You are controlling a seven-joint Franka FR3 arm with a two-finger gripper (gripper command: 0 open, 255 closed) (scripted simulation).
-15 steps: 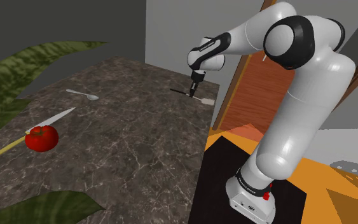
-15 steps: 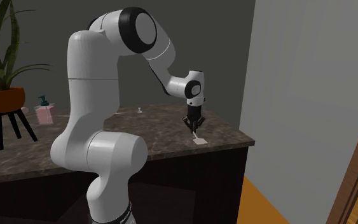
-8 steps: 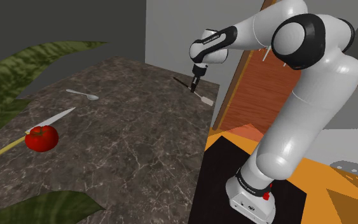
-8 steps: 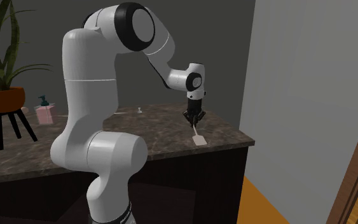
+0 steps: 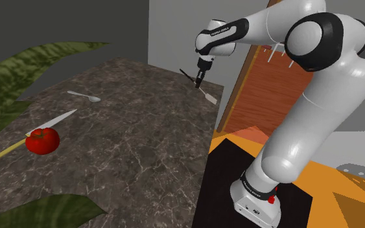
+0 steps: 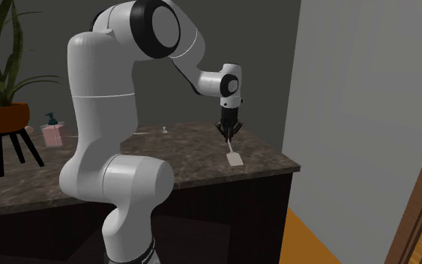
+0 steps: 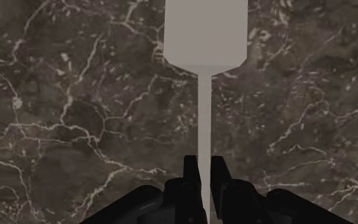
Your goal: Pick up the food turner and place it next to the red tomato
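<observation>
The food turner [image 7: 204, 32] was held above the table [image 5: 135, 136] corner, its handle clamped between the fingers [image 7: 191, 173], well apart from the red tomato [image 5: 43, 139]; the pick was judged done, placement outstanding.

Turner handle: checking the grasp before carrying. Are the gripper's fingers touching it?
Touching. In the wrist view both fingers of the gripper clasp the turner by its thin handle, no gap.

Turner [image 5: 204, 92]: pale grey, flat squarish blade, thin shaft, dark handle. Shaft clasped in gripper [image 7: 204, 162], slanted, blade lowest, over counter's [image 5: 142, 142] far right corner. Tomato [image 5: 43, 140]: red, round, green-topped, resting on counter at near left, well apart.
</observation>
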